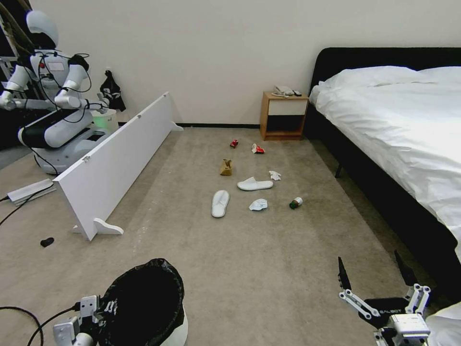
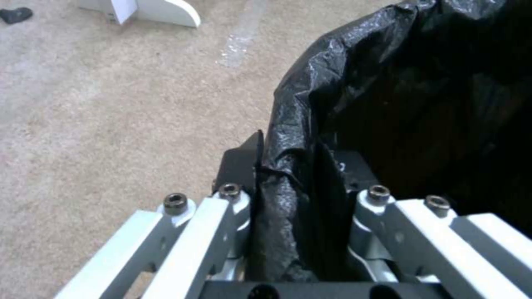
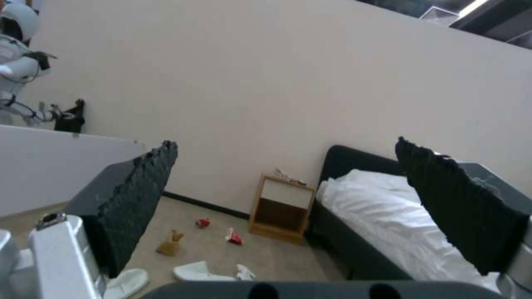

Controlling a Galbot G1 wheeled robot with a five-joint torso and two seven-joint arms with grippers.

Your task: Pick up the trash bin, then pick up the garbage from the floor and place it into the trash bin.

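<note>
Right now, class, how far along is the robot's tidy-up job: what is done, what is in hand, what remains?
Done: the left gripper is shut on the trash bin, pinching its black-lined rim. In hand: the right gripper is open and holds nothing. Left: all garbage lies on the floor, including two slippers, tissues, a paper bag and a green bottle.
</note>
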